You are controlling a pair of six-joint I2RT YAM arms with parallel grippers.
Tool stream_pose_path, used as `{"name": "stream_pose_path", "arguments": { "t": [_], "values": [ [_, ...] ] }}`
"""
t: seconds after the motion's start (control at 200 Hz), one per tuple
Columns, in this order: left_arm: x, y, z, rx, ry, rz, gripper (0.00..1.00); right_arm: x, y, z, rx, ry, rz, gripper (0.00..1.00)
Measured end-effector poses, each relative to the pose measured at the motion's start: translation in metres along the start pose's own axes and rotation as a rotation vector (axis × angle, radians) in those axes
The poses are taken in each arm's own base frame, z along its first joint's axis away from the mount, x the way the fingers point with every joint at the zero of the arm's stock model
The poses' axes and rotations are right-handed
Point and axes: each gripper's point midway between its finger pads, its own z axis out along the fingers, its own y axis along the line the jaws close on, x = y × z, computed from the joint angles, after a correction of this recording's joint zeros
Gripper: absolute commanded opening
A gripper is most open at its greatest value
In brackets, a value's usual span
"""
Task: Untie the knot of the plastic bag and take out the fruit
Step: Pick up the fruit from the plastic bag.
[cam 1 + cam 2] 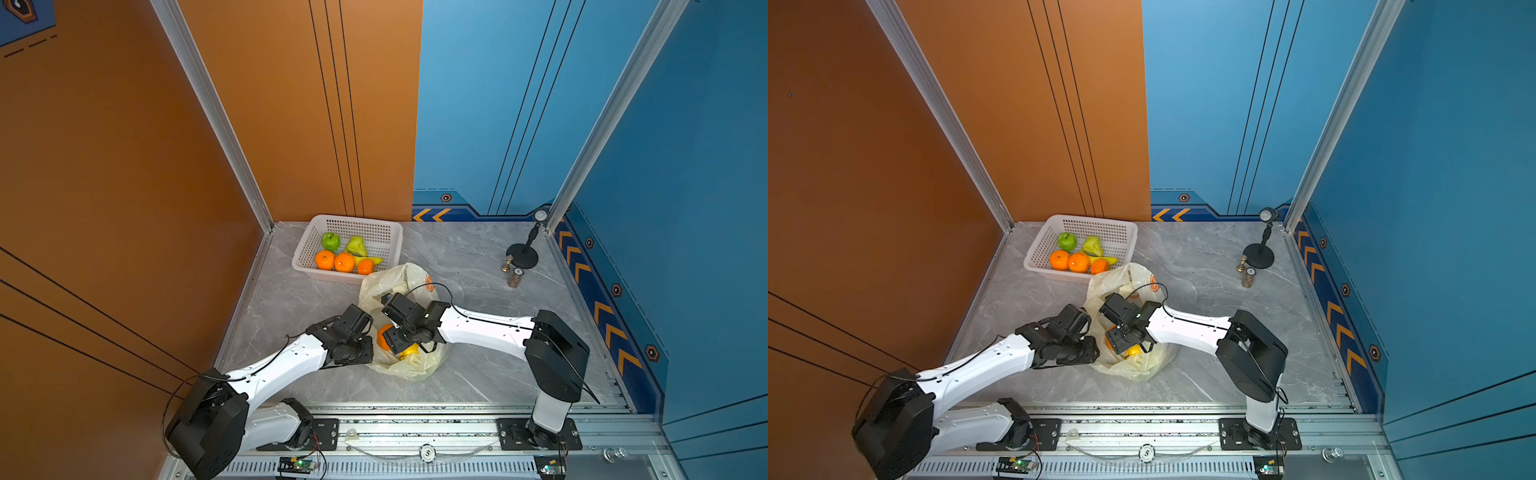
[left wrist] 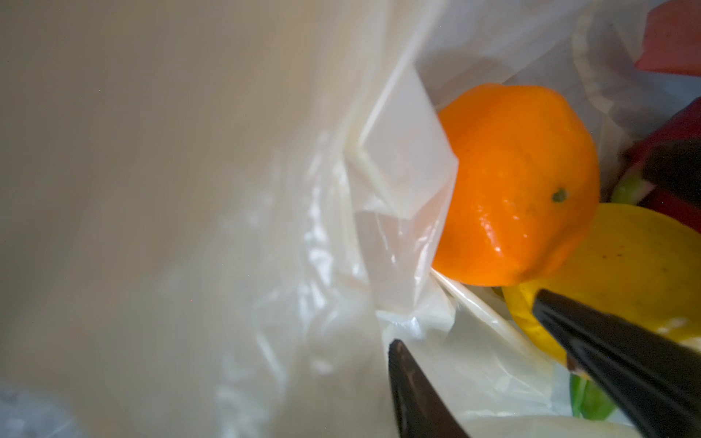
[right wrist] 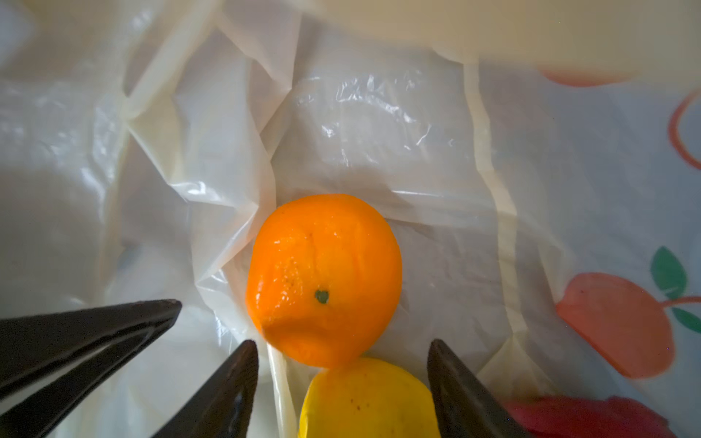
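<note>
Robot at work: the left arm (image 1: 282, 365) and right arm (image 1: 486, 328) stretch inward, low and nearly level, from opposite sides, wrists bent so their black hands almost meet. The left hand (image 2: 466, 316) has its fingers parted; the right hand (image 3: 341, 343) angles downward, fingers spread.

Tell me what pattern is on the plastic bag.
Orange-red fruit prints with green leaves on the pale plastic bag; clearest in the right wrist view.
</note>
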Motion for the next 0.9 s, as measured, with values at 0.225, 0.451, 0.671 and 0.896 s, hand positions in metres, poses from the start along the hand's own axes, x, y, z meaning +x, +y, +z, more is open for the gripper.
{"name": "stream_pose_path", "arguments": {
  "t": [0.225, 0.451, 0.671, 0.896],
  "values": [
    [-0.007, 0.001, 0.0, 0.0, -0.027, -0.015, 0.37, -0.008, 0.005, 0.016, -0.001, 0.001, -0.005, 0.75],
    [-0.011, 0.003, 0.0, 0.0, -0.036, -0.025, 0.36, -0.016, 0.009, 0.025, -0.011, -0.008, -0.006, 0.65],
    [-0.016, 0.009, -0.001, -0.012, -0.047, -0.034, 0.5, -0.019, 0.01, 0.025, -0.017, -0.018, -0.006, 0.53],
    [-0.042, 0.01, -0.016, 0.004, -0.119, -0.058, 0.51, -0.018, 0.004, 0.019, -0.028, -0.023, 0.008, 0.52]
  ]
}}
